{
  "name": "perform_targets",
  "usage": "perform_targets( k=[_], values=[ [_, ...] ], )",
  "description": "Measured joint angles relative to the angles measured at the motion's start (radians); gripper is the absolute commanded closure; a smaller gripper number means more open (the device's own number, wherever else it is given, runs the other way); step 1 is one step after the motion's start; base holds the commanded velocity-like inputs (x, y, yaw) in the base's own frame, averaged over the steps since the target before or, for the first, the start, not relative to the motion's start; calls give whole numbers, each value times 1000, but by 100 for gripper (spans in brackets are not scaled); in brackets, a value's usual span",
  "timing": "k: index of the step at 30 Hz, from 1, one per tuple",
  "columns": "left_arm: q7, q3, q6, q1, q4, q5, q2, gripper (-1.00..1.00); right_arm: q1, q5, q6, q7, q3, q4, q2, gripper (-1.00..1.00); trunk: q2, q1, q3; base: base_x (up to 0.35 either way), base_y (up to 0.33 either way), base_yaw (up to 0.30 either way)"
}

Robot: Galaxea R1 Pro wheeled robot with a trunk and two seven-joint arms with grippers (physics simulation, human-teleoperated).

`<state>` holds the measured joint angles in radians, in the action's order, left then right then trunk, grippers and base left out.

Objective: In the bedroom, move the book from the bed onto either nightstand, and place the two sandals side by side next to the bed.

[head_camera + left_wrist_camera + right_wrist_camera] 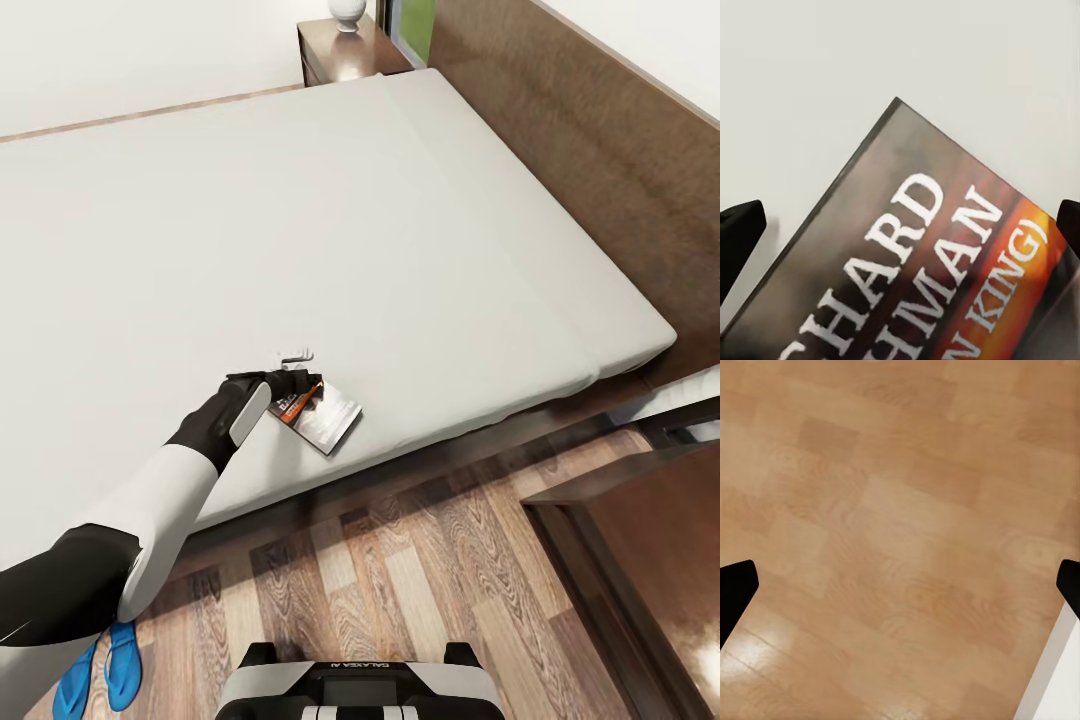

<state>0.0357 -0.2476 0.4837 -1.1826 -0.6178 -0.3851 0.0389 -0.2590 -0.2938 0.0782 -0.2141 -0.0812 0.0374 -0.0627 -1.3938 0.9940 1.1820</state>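
Note:
The book (322,412), a thin paperback with an orange band and white lettering, lies on the light-grey mattress of the bed (330,220) near its front edge. My left gripper (298,383) reaches over the book's far end. In the left wrist view the book (937,262) sits between the two black fingertips (739,232), which stand wide apart, so the left gripper (904,229) is open. Two blue sandals (100,675) lie together on the floor under my left arm. A nightstand (345,55) stands at the bed's far corner. My right gripper (900,585) hangs open over bare plank floor.
The dark headboard (600,150) runs along the right. A white vase (348,12) stands on the far nightstand. Another dark glossy cabinet top (650,570) sits at the lower right beside the bed. Wood floor (400,590) lies between my base (360,685) and the bed.

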Motion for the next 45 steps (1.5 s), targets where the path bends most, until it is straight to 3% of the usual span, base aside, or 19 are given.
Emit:
perform_targets(
  k=[45],
  values=[
    [-4, 0, -9, 0, 0, 2, 0, -100, 0, -15, 0, -1, 0, 0, 1, -100, 0, 0, 0, -20, -32, 0]
  ],
)
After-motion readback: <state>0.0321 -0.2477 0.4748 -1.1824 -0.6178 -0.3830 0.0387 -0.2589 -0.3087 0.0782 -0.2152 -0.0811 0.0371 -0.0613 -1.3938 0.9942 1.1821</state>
